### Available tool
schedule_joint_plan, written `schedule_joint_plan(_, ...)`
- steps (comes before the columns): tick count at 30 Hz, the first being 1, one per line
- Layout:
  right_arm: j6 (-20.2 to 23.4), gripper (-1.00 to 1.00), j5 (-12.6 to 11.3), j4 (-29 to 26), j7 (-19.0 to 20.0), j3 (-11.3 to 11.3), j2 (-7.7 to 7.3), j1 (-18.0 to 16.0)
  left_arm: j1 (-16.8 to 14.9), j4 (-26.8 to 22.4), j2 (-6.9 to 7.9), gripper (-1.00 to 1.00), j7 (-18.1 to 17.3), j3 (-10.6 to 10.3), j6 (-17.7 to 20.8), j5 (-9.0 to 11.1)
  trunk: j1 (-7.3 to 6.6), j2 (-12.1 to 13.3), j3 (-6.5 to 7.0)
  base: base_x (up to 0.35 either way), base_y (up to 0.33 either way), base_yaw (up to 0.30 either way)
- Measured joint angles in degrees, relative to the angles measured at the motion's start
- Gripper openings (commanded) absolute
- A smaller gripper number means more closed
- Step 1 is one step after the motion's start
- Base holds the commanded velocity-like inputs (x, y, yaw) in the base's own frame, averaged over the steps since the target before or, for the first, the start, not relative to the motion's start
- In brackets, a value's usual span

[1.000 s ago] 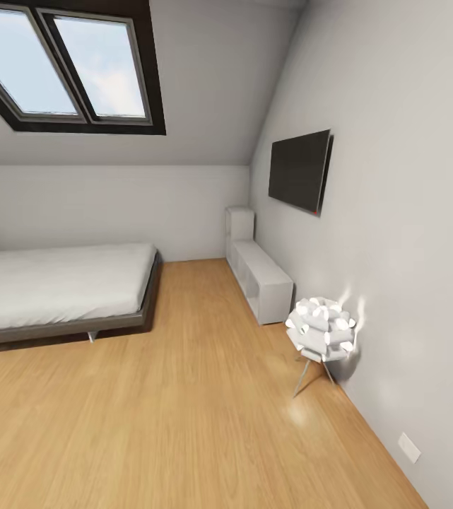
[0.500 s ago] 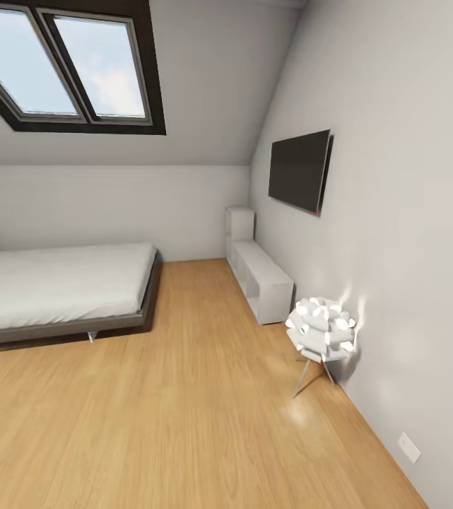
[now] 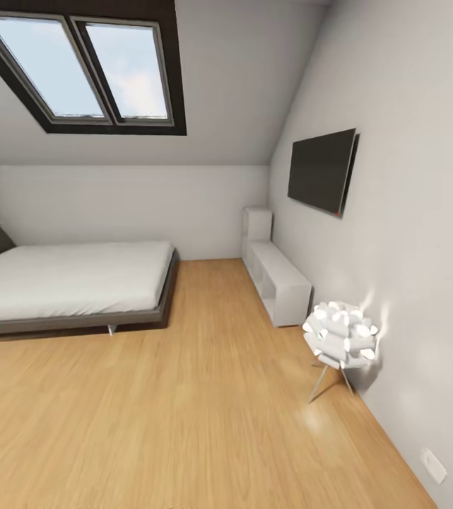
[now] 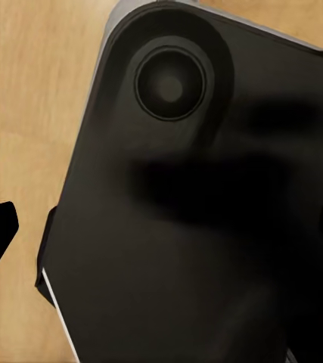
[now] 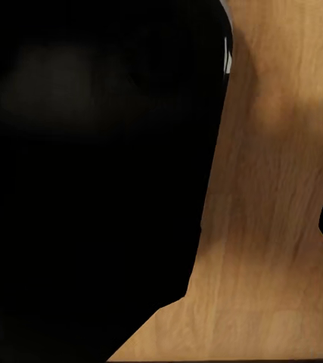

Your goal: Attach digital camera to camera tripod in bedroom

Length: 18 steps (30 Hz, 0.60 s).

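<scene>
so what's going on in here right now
Nothing is being handled at this moment. The robot is looking across a bedroom: a low grey bed at the left, a wall TV and a white spiky lamp by the right wall, skylights above. Both wrist cameras look down at wood floor past dark robot parts.

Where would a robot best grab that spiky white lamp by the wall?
Probably by one of the thin metal legs under the lamp, coming from the open floor side, since the wall stands close behind it. The spiky shade is wide and bristly, so there is no flat spot for fingers to close on.
</scene>
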Motion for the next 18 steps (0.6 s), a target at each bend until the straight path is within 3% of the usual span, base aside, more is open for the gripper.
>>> schedule_joint_plan(8,0.0,1.0,0.5,-1.0,0.0,0.0,-0.2,0.0,0.0,0.0,0.13,1.0,0.1,0.2,0.0,0.2,0.0,0.0,0.01,0.0,0.0,0.272)
schedule_joint_plan(18,0.0,1.0,0.7,-1.5,0.0,0.1,-0.43,0.0,0.0,0.0,0.25,1.0,0.2,2.5,0.0,0.4,0.0,0.0,0.01,0.0,0.0,0.272)
